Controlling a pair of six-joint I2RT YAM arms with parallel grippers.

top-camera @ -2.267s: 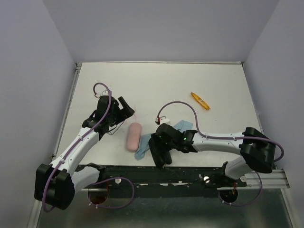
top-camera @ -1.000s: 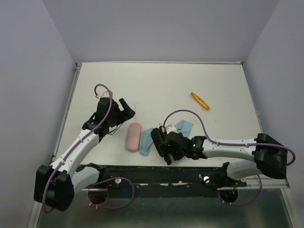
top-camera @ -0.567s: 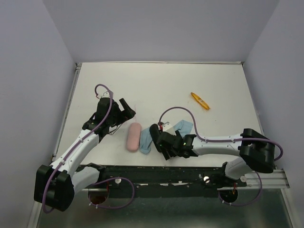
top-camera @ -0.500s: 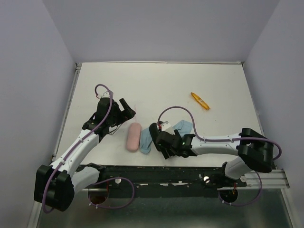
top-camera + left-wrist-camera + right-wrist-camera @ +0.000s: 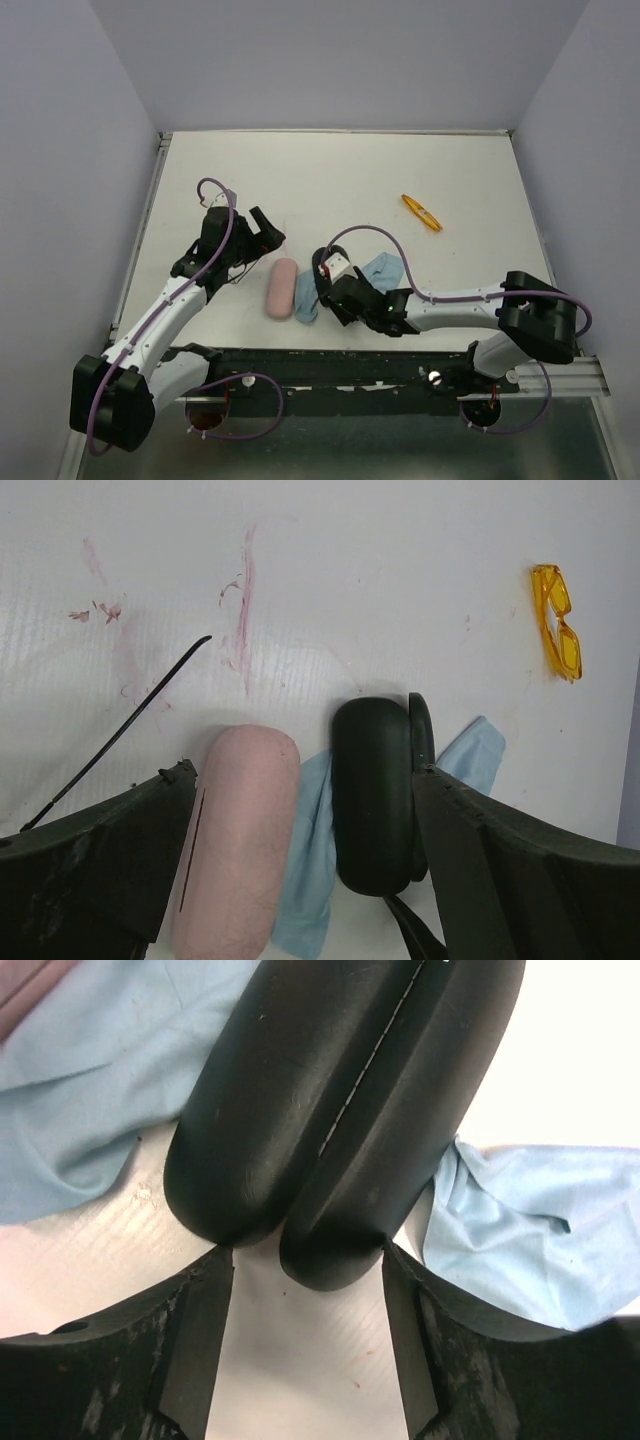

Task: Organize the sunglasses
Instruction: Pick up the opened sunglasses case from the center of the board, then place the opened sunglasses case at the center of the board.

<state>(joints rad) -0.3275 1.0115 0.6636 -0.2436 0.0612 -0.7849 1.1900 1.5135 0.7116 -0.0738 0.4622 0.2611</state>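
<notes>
Now: both arms reach out over the white tabletop (image 5: pixel 350 170), the right arm stretched low along its near edge toward the middle.
Sunglasses (image 5: pixel 422 212): orange-yellow, folded, lying flat and slanted on the right half of the tabletop, well apart from both arms and from the cases; in the left wrist view they sit at the upper right (image 5: pixel 558 635).
Pink case (image 5: pixel 281 288): oblong and closed, lying lengthwise left of centre; in the left wrist view (image 5: pixel 235 840) its long side runs just beside the black case.
Black case (image 5: pixel 372 795): oblong, lying parallel to the pink case on its right; the right wrist view (image 5: pixel 350 1090) shows its two shells and the seam between them.
Light-blue cloth (image 5: pixel 385 268): under the black case, showing on both sides of it (image 5: pixel 90 1110); whether it is one piece cannot be told.
Left end effector (image 5: pixel 305 775): fingers spread wide, hovering above bare tabletop and holding nothing; in the top view (image 5: pixel 262 232) it sits just beyond the far end of the pink case.
Right end effector (image 5: pixel 305 1255): fingers parted moderately, their tips flanking the rounded near end of the black case; only that end lies between them.
Tabletop marks: faint reddish streaks (image 5: pixel 245 600) beyond the pink case.
Cable (image 5: pixel 120 730): a thin black line slanting across the left of the left wrist view.
</notes>
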